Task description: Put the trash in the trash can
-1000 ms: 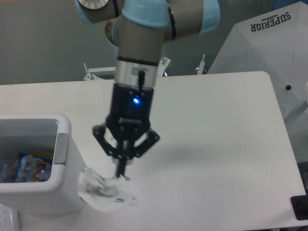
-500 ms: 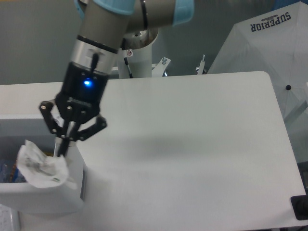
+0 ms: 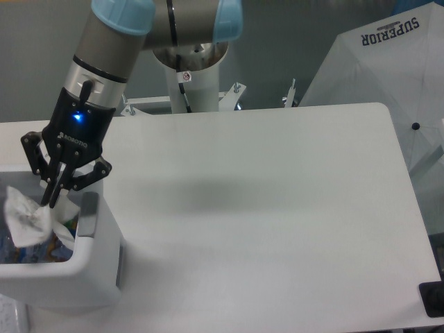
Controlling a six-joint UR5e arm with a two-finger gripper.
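My gripper [image 3: 50, 200] is shut on the crumpled clear-white wrapper [image 3: 29, 218] and holds it over the open top of the white trash can [image 3: 97, 267] at the table's front left. The wrapper hangs just below the fingertips, inside the bin's rim line. A blue and orange packet shows at the bin's bottom [image 3: 31, 253]. The crushed plastic bottle is hidden or out of view.
The arm's base post [image 3: 189, 80] stands behind the table's far edge. A white umbrella-like cover marked SUPERIOR [image 3: 388, 76] is at the right, off the table. A black object [image 3: 431, 300] sits at the front right corner. The grey tab [image 3: 89, 215] is on the bin's right rim.
The gripper has carried the wrapper left and a little down, from over the table beside the bin to over its opening.
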